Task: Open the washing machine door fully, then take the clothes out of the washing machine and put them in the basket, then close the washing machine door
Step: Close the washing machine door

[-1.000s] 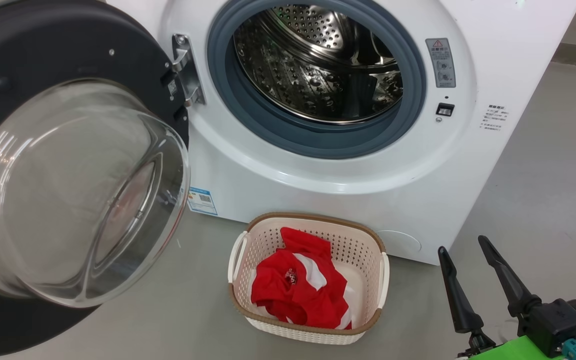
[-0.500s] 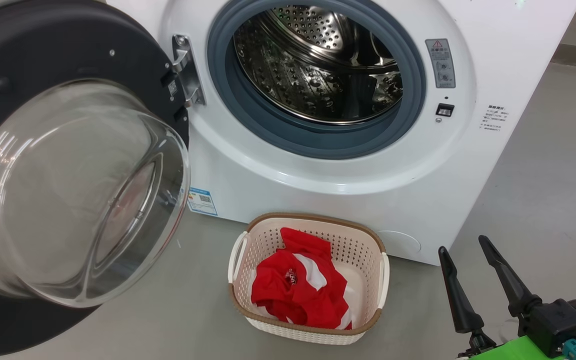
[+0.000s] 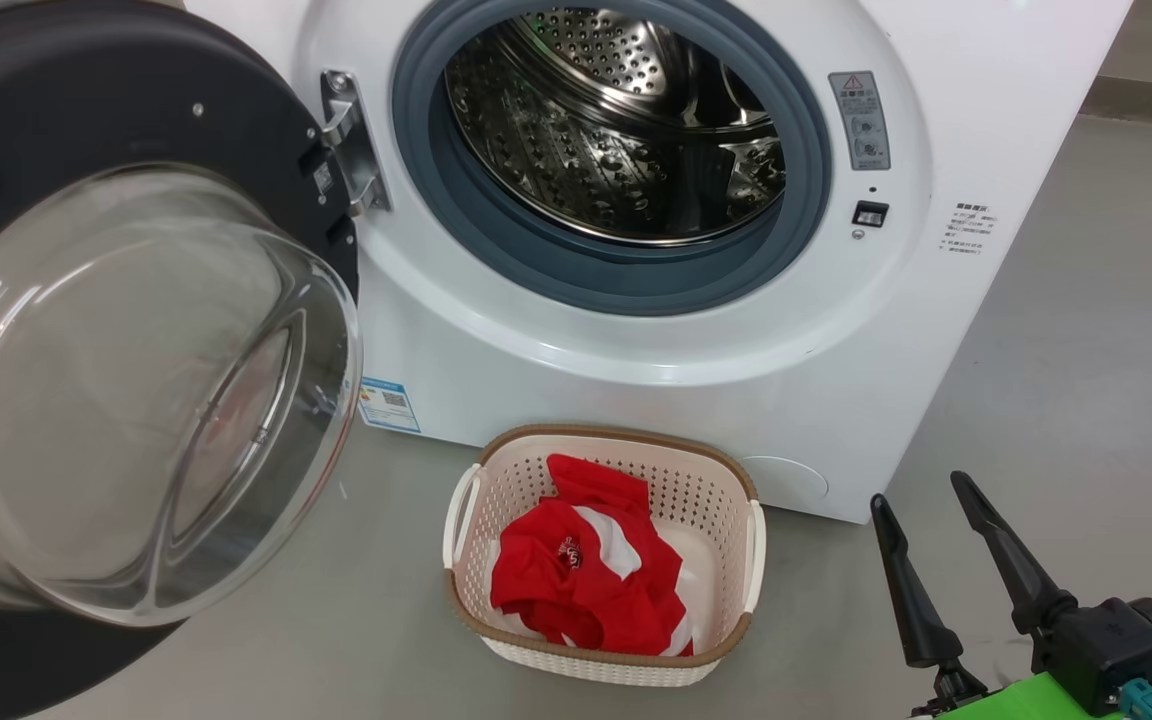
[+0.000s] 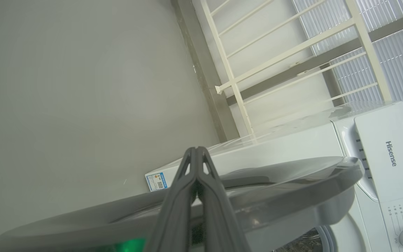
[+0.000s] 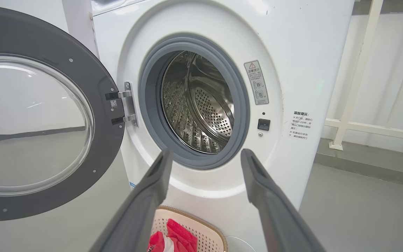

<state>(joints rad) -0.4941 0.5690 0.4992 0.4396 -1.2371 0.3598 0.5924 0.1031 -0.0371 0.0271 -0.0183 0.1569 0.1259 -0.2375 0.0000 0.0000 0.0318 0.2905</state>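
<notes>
Clothes (image 3: pixel 586 585), bright red, white panels, crumpled

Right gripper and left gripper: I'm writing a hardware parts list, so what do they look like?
The right gripper has two long, black, tapering fingers on a black block with a round black housing, plus a bright green part and a teal connector below. The left gripper shows two dark grey fingers with small triangular cut-outs near the tips.
</notes>
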